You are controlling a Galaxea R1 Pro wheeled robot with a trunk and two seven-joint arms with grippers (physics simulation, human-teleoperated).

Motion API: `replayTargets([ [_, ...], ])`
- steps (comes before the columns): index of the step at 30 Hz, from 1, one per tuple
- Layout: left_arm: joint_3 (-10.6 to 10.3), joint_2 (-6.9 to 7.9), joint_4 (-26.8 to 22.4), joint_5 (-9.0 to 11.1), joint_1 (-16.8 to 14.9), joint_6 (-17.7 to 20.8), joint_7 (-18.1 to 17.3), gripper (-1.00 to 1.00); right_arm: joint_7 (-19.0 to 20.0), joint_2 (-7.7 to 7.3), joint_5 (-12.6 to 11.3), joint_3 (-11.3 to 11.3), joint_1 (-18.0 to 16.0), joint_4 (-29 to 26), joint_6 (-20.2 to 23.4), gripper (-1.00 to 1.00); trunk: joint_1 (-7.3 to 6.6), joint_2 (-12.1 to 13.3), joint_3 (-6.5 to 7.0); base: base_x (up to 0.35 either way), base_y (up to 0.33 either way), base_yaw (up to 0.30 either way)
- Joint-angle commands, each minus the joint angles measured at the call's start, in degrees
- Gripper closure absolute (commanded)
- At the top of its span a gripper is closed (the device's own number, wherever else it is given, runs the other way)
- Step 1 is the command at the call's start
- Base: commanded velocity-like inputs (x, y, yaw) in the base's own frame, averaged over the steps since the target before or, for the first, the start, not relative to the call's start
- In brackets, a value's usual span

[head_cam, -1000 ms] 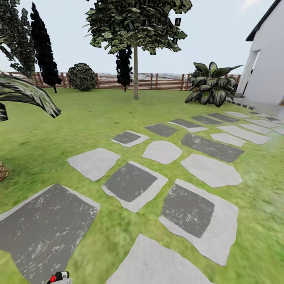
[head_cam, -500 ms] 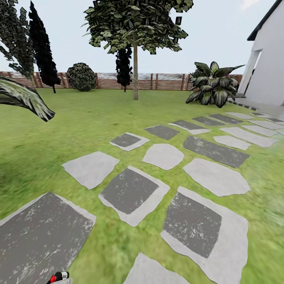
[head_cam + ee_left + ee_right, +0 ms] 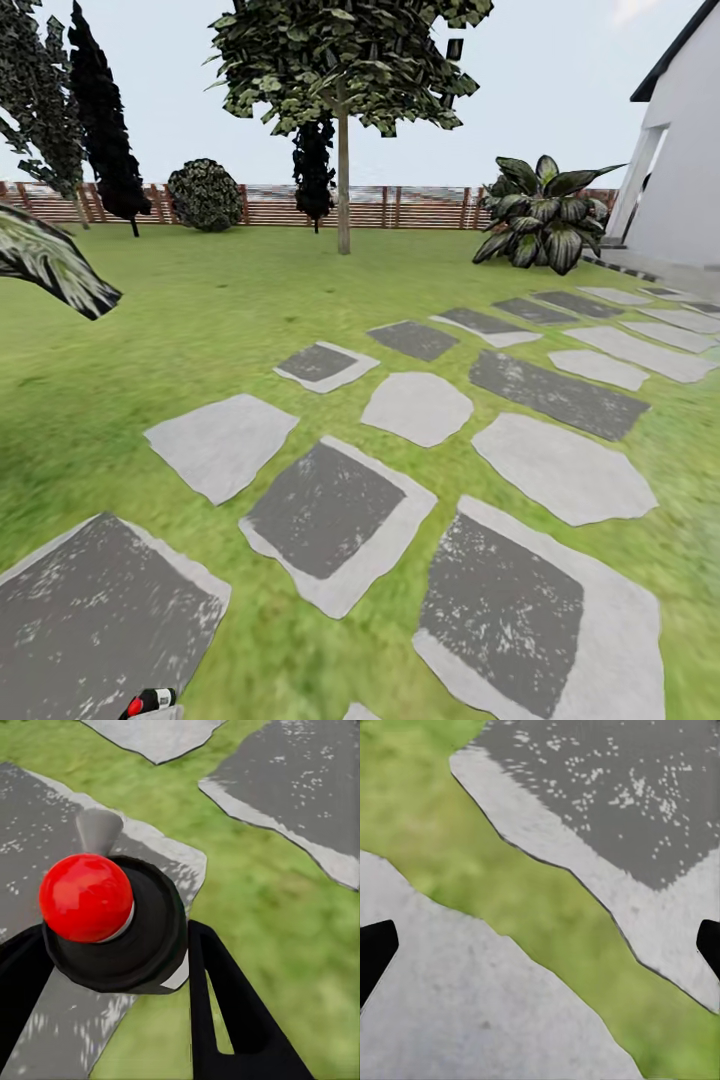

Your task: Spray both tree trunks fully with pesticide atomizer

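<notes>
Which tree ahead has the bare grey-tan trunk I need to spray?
The leafy-crowned tree with the straight bare trunk at centre, before the fence; the black cypresses show none.

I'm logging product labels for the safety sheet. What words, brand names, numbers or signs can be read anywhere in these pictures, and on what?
None: no readable text in any view.
Small dark atomizer bottle with round red top, between the left gripper's jaws: only a sliver of white label shows, no print legible.
Grey paving stones, reddish-brown slat fence, white house wall: no writing or signs.
</notes>
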Motion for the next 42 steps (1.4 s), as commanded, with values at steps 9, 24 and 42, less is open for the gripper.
replayTargets([
  [9,-0.19,0.00,0.03,0.53,-0.02,-0.18,-0.04,1.00,-0.60,0.01,0.39,0.30,-0.04,0.05,0.00,-1.00,0.02,-0.02,-0.05,0.341,0.000,0.000],
  [24,-0.19,0.01,0.03,0.53,-0.03,-0.18,-0.02,1.00,-0.60,0.01,0.39,0.30,-0.04,0.05,0.00,-1.00,0.02,-0.02,-0.05,0.341,0.000,0.000],
  [42,-0.18,0.05,0.02,0.57,-0.01,-0.23,-0.05,1.00,-0.60,0.01,0.39,0.30,-0.03,0.04,0.00,-1.00,0.02,-0.02,-0.05,0.341,0.000,0.000],
])
